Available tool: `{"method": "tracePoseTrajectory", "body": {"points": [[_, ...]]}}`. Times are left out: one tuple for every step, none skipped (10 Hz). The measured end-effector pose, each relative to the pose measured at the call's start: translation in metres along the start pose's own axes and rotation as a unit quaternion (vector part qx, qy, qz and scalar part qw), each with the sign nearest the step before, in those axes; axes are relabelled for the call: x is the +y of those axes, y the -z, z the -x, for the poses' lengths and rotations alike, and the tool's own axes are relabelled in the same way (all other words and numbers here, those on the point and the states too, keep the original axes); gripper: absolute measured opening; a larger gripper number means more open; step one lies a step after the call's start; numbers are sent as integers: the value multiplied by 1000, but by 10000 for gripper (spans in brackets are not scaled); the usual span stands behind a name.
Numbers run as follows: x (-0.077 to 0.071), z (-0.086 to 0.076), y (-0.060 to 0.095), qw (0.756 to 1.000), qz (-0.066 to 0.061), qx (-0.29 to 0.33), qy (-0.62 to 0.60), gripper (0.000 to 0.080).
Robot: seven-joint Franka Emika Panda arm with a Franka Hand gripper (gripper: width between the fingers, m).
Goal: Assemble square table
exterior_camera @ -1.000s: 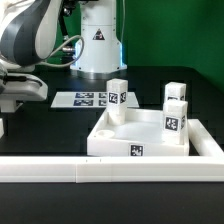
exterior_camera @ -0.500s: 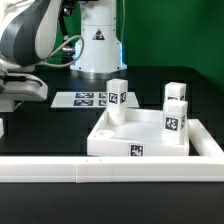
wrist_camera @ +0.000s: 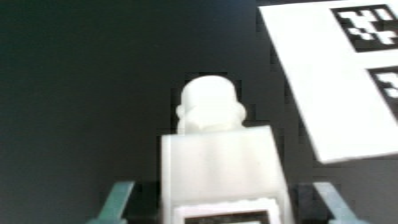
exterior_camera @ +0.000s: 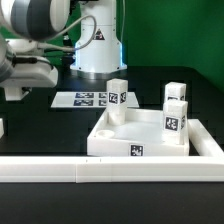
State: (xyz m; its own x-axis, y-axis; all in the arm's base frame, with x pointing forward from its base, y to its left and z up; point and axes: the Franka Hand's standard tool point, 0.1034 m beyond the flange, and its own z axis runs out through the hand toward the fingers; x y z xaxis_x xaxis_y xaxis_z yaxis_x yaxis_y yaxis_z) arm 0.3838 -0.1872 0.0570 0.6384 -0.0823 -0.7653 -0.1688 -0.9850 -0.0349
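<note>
In the wrist view a white table leg (wrist_camera: pixel 221 160) fills the space between my gripper's (wrist_camera: pixel 224 197) two fingers, its rounded peg end pointing away and a black-and-white tag at its near end. The gripper is shut on this leg above the black tabletop. In the exterior view the hand itself is in frame at the exterior view's left. The square table top (exterior_camera: pixel 112 133), a white slab with a raised rim and a tag on its side, lies in the middle. Three tagged legs stand upright: one (exterior_camera: pixel 118 92) on the slab at its back left corner, two (exterior_camera: pixel 176 95) (exterior_camera: pixel 173 121) at its right side.
A long white L-shaped border rail (exterior_camera: pixel 100 168) runs along the front and up the exterior view's right. The marker board (exterior_camera: pixel 84 99) (wrist_camera: pixel 347 80) lies flat behind the slab. The arm's base (exterior_camera: pixel 98 40) stands at the back. A white sliver (exterior_camera: pixel 1 127) shows at the left edge.
The arm's upper links have swung upward and turned in the exterior view. The slab, the standing legs and the rail have stayed put.
</note>
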Motion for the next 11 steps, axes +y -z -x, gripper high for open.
{"method": "tracePoseTrajectory", "body": {"points": [[-4,-1,16,1000,1,3,3,290],[-6,-3,27,1000,3,5,-1,290],[-8,-5,30,1000,6,9,-3,290],[-7,-5,28,1000,5,9,-4,290],[-4,-11,31,999,10,35,-3,290],[-4,-15,34,997,16,72,0,290],[-4,-13,34,996,16,93,1,290],[-3,-17,37,992,21,127,2,290],[-9,-17,48,989,18,150,2,290],[-14,-26,66,980,14,196,1,290],[-18,-30,80,973,11,229,0,290]]}}
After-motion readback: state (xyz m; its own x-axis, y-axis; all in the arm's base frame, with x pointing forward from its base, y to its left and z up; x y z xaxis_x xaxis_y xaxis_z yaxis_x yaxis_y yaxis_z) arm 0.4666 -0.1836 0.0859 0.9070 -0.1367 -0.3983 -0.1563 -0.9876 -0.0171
